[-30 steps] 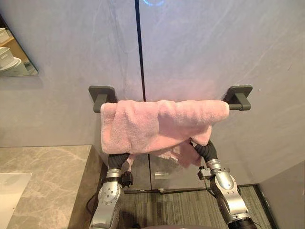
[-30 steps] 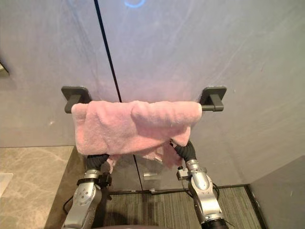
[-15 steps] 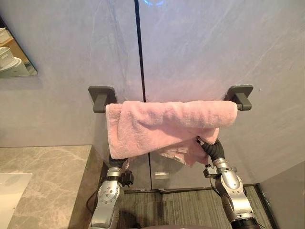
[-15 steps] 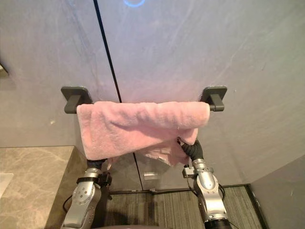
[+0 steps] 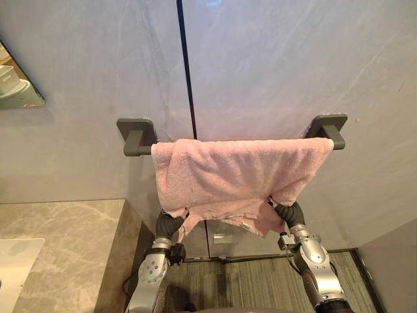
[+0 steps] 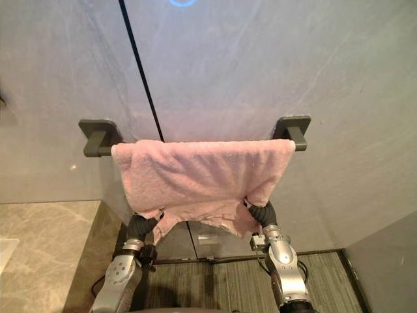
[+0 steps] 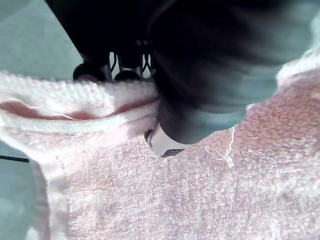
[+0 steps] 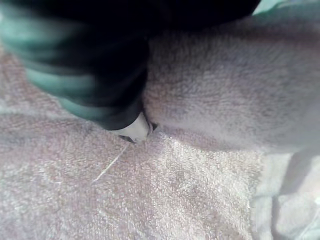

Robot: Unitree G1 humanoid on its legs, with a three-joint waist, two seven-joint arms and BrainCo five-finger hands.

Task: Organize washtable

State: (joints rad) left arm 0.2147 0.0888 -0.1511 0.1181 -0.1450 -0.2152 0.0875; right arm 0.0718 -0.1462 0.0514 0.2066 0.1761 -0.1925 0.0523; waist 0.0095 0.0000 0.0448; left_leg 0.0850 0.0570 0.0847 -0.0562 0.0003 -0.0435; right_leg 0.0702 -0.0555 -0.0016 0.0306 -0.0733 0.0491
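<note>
A pink towel [image 5: 234, 176] hangs over a dark wall bar between two grey brackets [image 5: 135, 134] [image 5: 329, 125], spread almost flat. Its two lower corners are drawn down toward my hands. My left hand [image 5: 168, 225] reaches up under the lower left corner; in the left wrist view its thumb [image 7: 162, 144] presses the cloth, with dark fingertips [image 7: 90, 71] past the hem. My right hand [image 5: 290, 214] is at the lower right corner, where its thumb [image 8: 134, 129] digs into a fold of the towel [image 8: 200, 100].
A marble counter [image 5: 58, 241] with a white basin [image 5: 13, 267] runs along the lower left. A mirror corner [image 5: 16, 81] shows at the upper left. Striped floor [image 5: 247, 283] lies below the bar, and a low grey wall [image 5: 391, 261] stands at the right.
The towel has slid right along the bar and gone from bunched to flat. Both hands have moved right and lower, pulling its bottom corners down.
</note>
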